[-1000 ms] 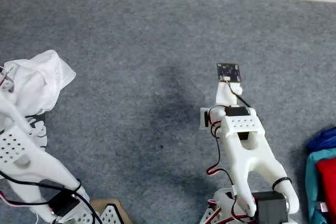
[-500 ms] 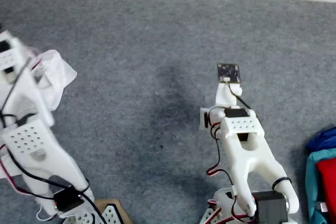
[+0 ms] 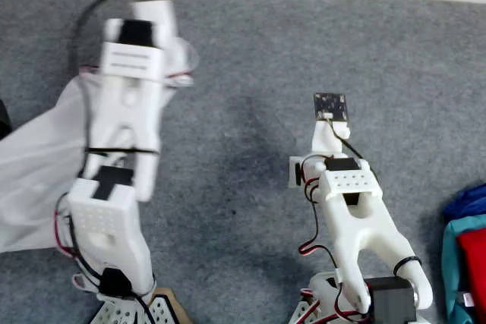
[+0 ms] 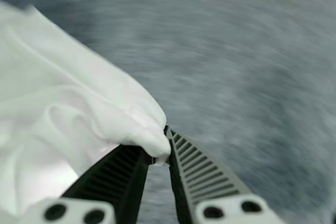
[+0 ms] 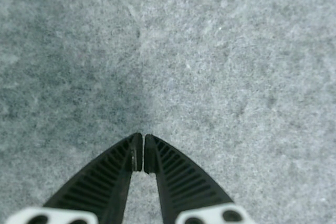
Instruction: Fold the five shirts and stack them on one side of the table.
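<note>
The left end effector is pinching a narrow fold of the white shirt at the very tips of its fingers, with little cloth inside the grip. From the high view, the left arm is stretched toward the far edge of the counter, and the white shirt hangs bunched along the arm's left side and trails to the near left. The right end effector is pressed together on nothing, over bare counter near the middle and well apart from the white shirt. The coloured shirts lie at the near right edge.

Probable faults:
- **Slip:** the shallow tip grip may release the fold under the weight of the hanging cloth.
- **Snag:** the cloth lies against the left arm close to its cables, so a swing could catch or wind it.
- **Poor lay-down:** a single grip point leaves the garment gathered. It would likely land crumpled and not flat enough to fold.
- **Overreach:** if the grip went on to the far edge, released cloth could fall past the counter.
</note>
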You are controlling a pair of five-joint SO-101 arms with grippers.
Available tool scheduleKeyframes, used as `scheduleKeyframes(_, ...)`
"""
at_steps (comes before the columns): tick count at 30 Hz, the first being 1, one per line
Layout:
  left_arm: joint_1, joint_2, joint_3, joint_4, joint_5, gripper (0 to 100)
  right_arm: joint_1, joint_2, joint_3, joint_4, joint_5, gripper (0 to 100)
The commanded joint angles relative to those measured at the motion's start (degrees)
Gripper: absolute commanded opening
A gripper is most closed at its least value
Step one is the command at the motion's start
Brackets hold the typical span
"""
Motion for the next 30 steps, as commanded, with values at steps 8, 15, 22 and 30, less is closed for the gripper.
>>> scheduleKeyframes(8, 23.1, -4.8, -1.6, 0.4, -0.4, 4, 2.3, -0.5, -0.7, -0.7, -0.8, 3.0)
scheduleKeyframes(15, 24.0, -4.8, -1.8, 4.4, -0.4, 34, 2.3, -0.5, -0.7, -0.7, -0.8, 3.0)
scheduleKeyframes(22, 18.3, -9.5, -3.2, 10.2, -0.3, 48, 2.3, -0.5, -0.7, -0.7, -0.8, 3.0)
scheduleKeyframes(30, -1.8, -32.5, 7.3, 10.5, -0.5, 48, 2.2, -0.5, -0.7, -0.7, -0.8, 3.0)
